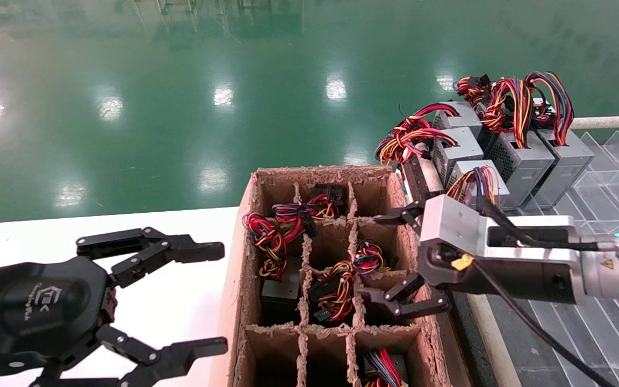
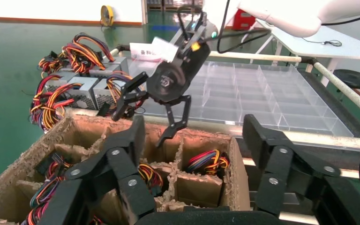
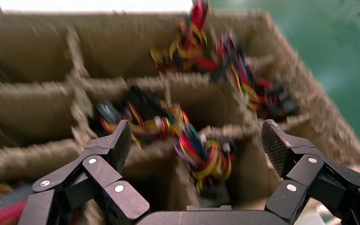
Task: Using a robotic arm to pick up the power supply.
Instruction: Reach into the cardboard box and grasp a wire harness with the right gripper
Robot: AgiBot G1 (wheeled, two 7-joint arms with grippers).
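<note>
A power supply [image 1: 364, 259] sits deep in the middle cell of the right column of a divided cardboard box [image 1: 240, 242]. Only its short bunch of red, yellow and orange wires [image 3: 201, 157] shows; the cell walls hide its body. My right gripper [image 1: 371, 257] hovers over that cell, open, one finger on each side of the wire bunch and touching nothing. In the right wrist view the right gripper [image 3: 197, 140] straddles the wires with a wide gap. My left gripper [image 1: 222, 296] is open and empty over the white table, left of the box.
Other wired units fill neighbouring cells [image 1: 282, 226]. Several grey units with long looping wire bundles [image 1: 519, 156] are stacked behind the right arm, beside a clear divided tray [image 1: 610, 177]. The white table [image 1: 170, 226] ends at green floor beyond.
</note>
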